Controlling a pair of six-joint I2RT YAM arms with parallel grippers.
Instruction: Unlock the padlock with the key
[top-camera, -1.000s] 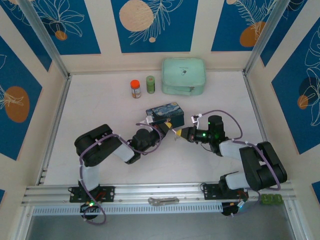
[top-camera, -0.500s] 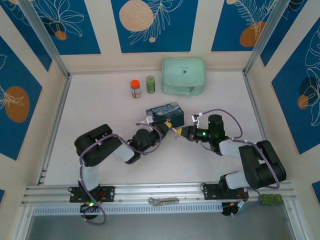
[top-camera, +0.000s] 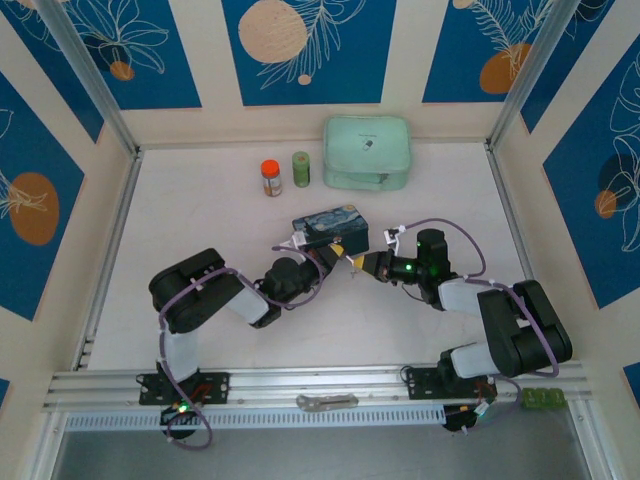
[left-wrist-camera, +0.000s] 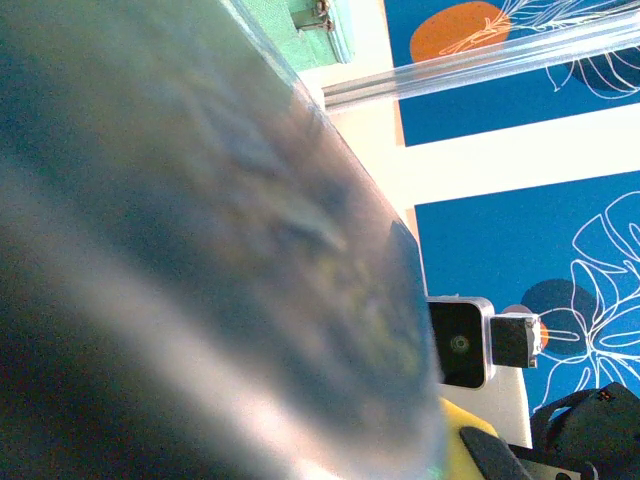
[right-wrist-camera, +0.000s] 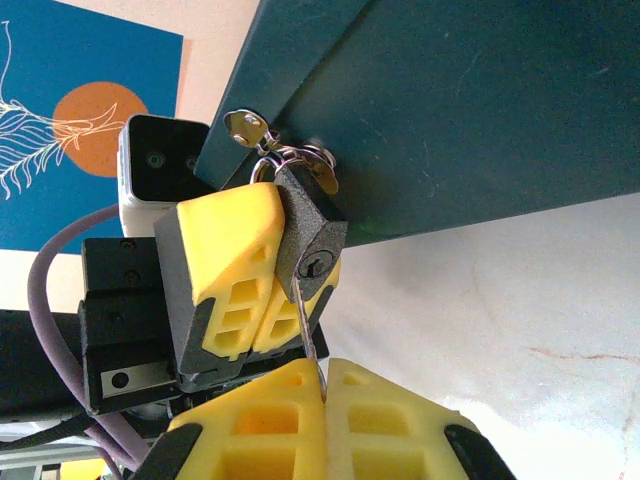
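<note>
The small dark padlock (right-wrist-camera: 312, 240) hangs by its shackle from the latch of the blue tin (right-wrist-camera: 450, 110), keyhole facing me. My left gripper (right-wrist-camera: 262, 290) is shut on the padlock body with its yellow fingers (right-wrist-camera: 225, 260). My right gripper (right-wrist-camera: 323, 385) is shut on the thin silvery key (right-wrist-camera: 308, 330). The key's tip touches the padlock's face just left of the keyhole. The latch's metal pieces sit by the shackle. From above, the left gripper (top-camera: 335, 252) and right gripper (top-camera: 357, 263) meet at the front of the tin (top-camera: 330, 228).
A mint green case (top-camera: 367, 152), a green jar (top-camera: 301, 168) and an orange-lidded jar (top-camera: 271, 178) stand at the back. A silvery tool (top-camera: 326, 401) lies on the front rail. The blurred tin wall (left-wrist-camera: 200, 250) is right against the left wrist camera.
My right gripper has crept slightly left toward the padlock with the key. The left arm and the tin have stayed put.
</note>
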